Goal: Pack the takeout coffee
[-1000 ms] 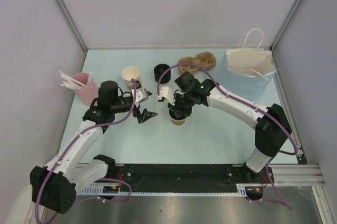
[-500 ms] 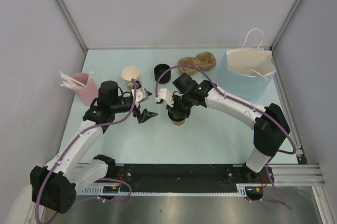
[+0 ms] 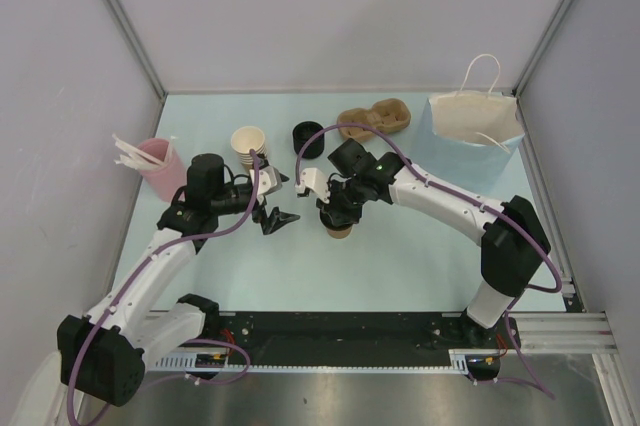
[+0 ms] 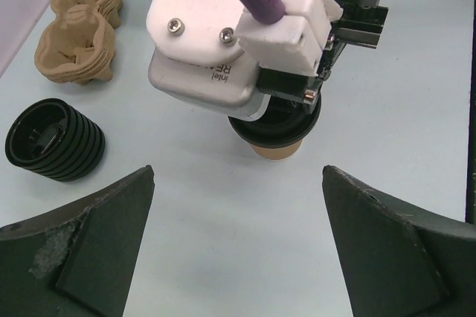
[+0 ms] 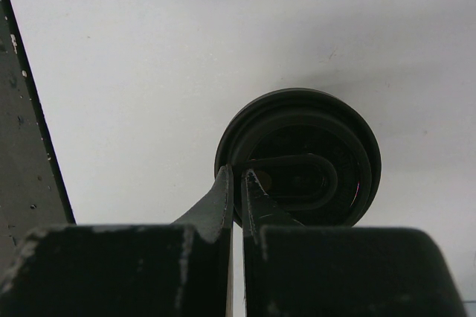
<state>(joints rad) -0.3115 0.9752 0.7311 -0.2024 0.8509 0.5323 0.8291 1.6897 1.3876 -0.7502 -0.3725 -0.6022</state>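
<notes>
The cup [image 3: 340, 230] stands in the middle of the table [image 3: 420, 266], with a black lid [image 5: 301, 157] on it. The right jaws are together, tips on the lid; the left jaws are wide apart, empty, nearby. The lidding seems almost done; carrying the cup to the paper bag [image 3: 475, 118] remains.

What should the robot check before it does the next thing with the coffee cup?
1. Is the black lid on the takeout coffee: ok.
2. Is the black lid pressed down all round: cannot tell.
3. Is the takeout coffee upright: ok.
4. Is the left gripper open, near the takeout coffee and not touching it: ok.
5. Is the right gripper ready to grab: not ok, it is shut, tips at the lid's edge.
6. Is the paper bag standing up: ok.
</notes>
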